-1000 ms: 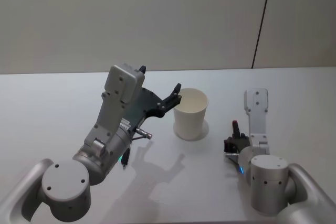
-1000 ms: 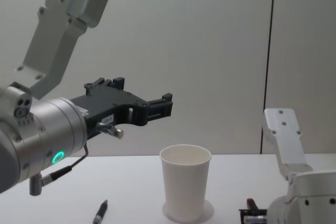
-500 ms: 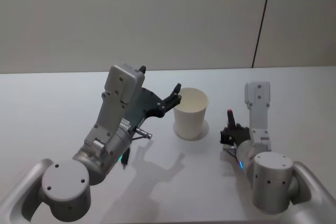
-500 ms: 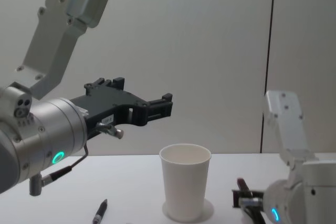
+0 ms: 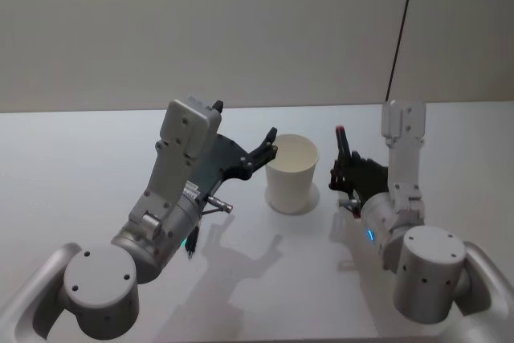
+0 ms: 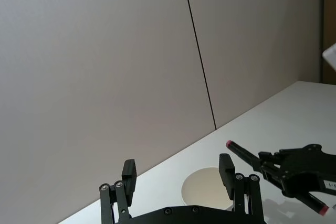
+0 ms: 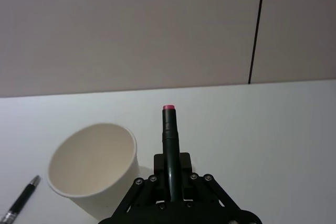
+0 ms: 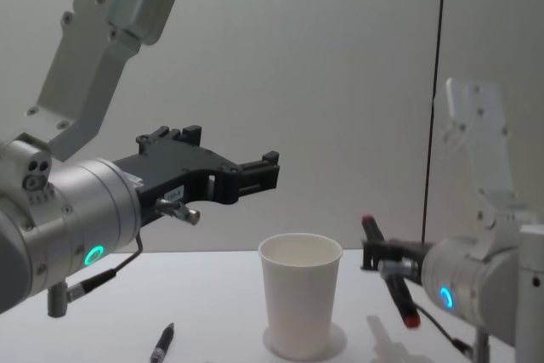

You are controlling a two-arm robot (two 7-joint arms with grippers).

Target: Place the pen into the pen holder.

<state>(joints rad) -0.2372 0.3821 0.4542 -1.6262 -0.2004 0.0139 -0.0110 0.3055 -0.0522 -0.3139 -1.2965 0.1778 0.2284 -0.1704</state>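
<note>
The pen holder is a white paper cup [image 5: 291, 173] [image 8: 299, 295] [image 7: 94, 166] [image 6: 205, 192] standing upright at mid table. My right gripper [image 5: 347, 176] [image 8: 387, 263] [image 7: 169, 184] is shut on a black pen with red ends [image 5: 340, 144] [image 8: 399, 291] [image 7: 169, 135] [image 6: 244, 153]. It holds the pen in the air just right of the cup, about level with the rim, tilted. My left gripper [image 5: 267, 149] [image 8: 255, 172] [image 6: 177, 174] hangs open above the cup's left side, holding nothing.
A second dark pen [image 8: 162, 344] [image 7: 21, 200] lies flat on the white table [image 5: 80, 166] left of the cup, below my left arm. A plain wall with a dark vertical seam stands behind the table.
My right gripper has risen from the table with the red-ended pen and moved forward and left, up beside the cup. The left arm has stayed still.
</note>
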